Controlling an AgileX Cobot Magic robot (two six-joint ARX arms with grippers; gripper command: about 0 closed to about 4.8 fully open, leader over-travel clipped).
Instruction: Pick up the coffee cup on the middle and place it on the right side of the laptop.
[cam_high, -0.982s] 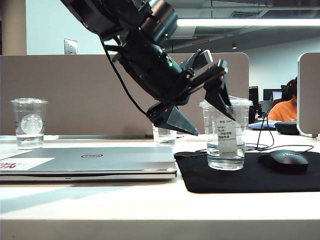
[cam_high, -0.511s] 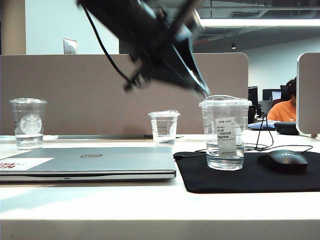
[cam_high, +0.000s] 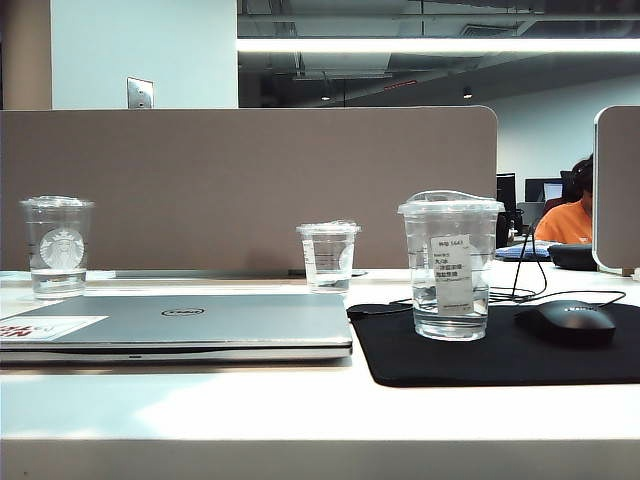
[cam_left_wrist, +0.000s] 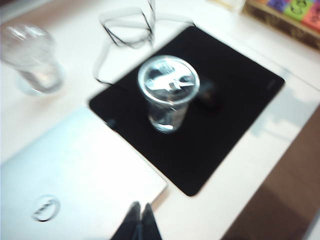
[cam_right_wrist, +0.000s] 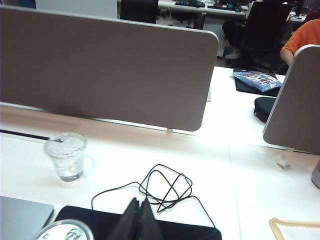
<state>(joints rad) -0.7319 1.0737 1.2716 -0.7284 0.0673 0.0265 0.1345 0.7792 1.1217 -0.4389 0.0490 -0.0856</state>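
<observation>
coffee cup (cam_high: 451, 264): clear w/ domed lid, white label w/ black print, upright on black mouse pad (cam_high: 500, 352), a little clear liquid at the bottom; also in left wrist view from above (cam_left_wrist: 168, 92); only its lid rim shows at the edge of right wrist view (cam_right_wrist: 62, 230)
laptop (cam_high: 175, 325): silver-grey, lid shut, flat on white table (cam_high: 300, 410), round logo on lid, white-and-red sticker at near left corner; pad touches or just overlaps its right edge, so cup stands just right of it in ext view
left gripper (cam_left_wrist: 139, 222): not in ext view; left wrist view shows dark fingers pressed together, no gap, nothing between them; hangs above laptop's corner, well clear of cup
right gripper (cam_right_wrist: 137, 220): not in ext view; fingers meet tip to tip, nothing held; above pad's far edge, near looped black cable (cam_right_wrist: 165, 187)
mouse (cam_high: 570, 322): black, on pad, right of cup, apart from it
small clear cup (cam_high: 328, 255): farther back, near grey partition (cam_high: 250, 185)
logo cup (cam_high: 58, 245): far left, behind laptop
</observation>
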